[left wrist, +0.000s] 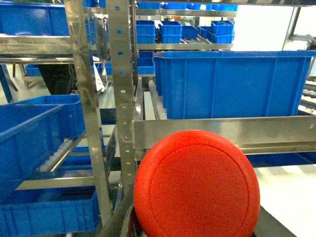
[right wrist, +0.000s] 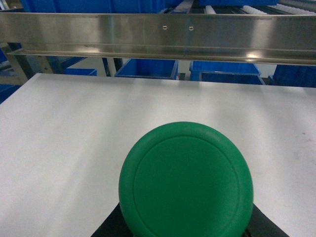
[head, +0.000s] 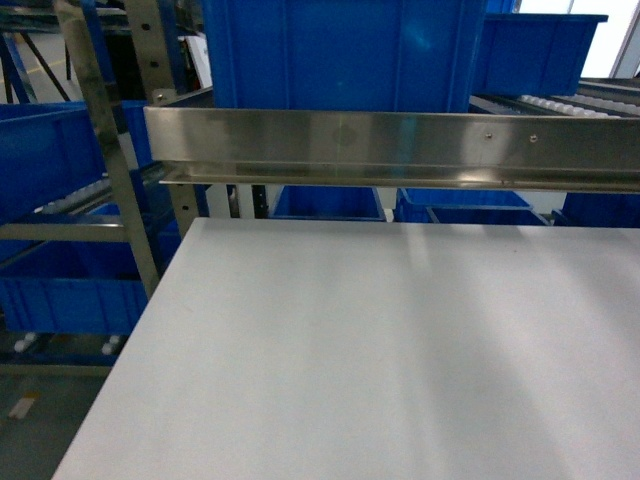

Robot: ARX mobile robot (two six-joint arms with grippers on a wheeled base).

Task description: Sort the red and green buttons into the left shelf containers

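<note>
Two buttons without legible writing, red button (left wrist: 196, 185) and green button (right wrist: 186, 180) apparently pinched by end effectors, jaws hidden

A round green button (right wrist: 186, 180) fills the lower middle of the right wrist-mounted view, its flat face with a raised ring turned to the camera. Dark parts of the right gripper (right wrist: 186, 228) show just below and beside it; how the jaws stand cannot be told. Behind it lies a white tabletop (right wrist: 64, 128), reaching back to its far edge. Above that edge runs a steel rail (right wrist: 98, 29) with two screws. Blue bins (right wrist: 150, 68) stand under the rail, beyond the far edge.
</note>
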